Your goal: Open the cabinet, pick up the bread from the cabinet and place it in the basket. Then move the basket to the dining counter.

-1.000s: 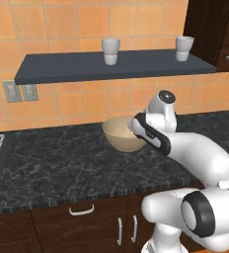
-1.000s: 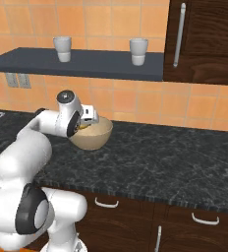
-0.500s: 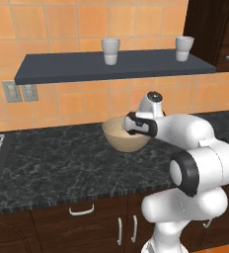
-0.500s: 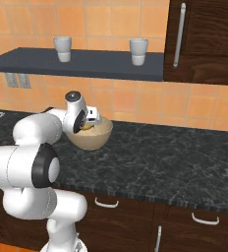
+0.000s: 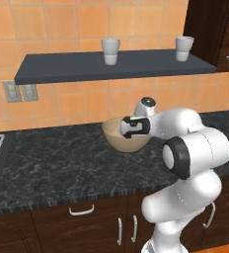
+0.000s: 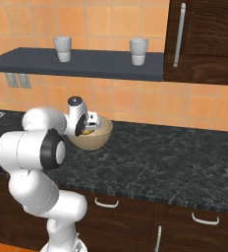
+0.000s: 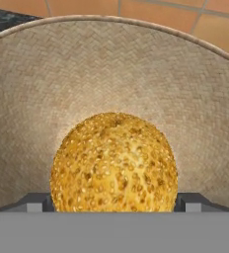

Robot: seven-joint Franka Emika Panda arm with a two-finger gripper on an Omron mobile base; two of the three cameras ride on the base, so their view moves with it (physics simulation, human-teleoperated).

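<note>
The tan basket stands on the black-speckled worktop by the tiled wall. My gripper reaches over its rim and into it. In the hand view the golden bread sits low against the woven basket wall. The two fingertips press against its left and right sides, so my gripper is shut on it. A sliver of the bread shows under the hand from the right. The dining counter is out of view.
A dark shelf above the basket carries two white cups. The dark wall cabinet at the right has its door shut. Wall sockets are at the left, drawers below the worktop.
The hand has moved left over the rim and deeper into the basket. The arm's elbow has swung up and closer to the wall. The basket has stayed put.
</note>
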